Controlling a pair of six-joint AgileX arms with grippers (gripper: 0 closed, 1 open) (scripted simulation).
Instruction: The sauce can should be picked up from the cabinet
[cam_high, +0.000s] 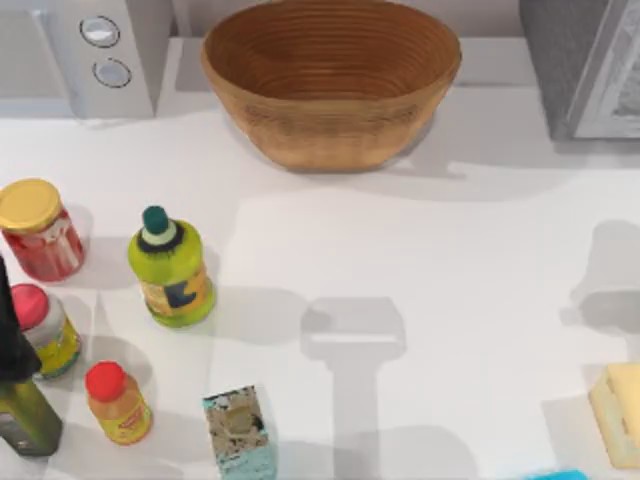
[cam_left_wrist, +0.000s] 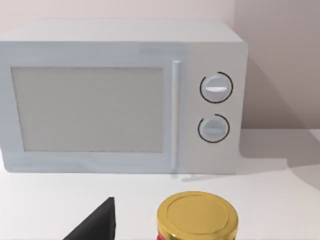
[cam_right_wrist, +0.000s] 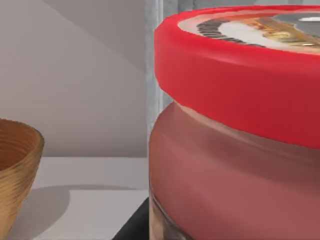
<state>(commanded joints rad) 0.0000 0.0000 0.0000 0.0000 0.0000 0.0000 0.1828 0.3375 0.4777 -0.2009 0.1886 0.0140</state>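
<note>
Close up, the sauce can (cam_right_wrist: 235, 130) is seen in the right wrist view in front of the cabinet (cam_high: 585, 65) at the table's far right corner; finger states cannot be told.

Bright, even light falls across the white table (cam_high: 420, 250), where soft grey shadows spread rightward of the woven bowl (cam_high: 330, 80) and the green bottle (cam_high: 172, 265); further arm-shaped shadows lie on bare tabletop at centre and right. The microwave (cam_left_wrist: 120, 95) is evenly lit, without glare. Close to the right wrist camera, the sauce can (cam_right_wrist: 240, 125) looms crisp-edged and clear.
</note>
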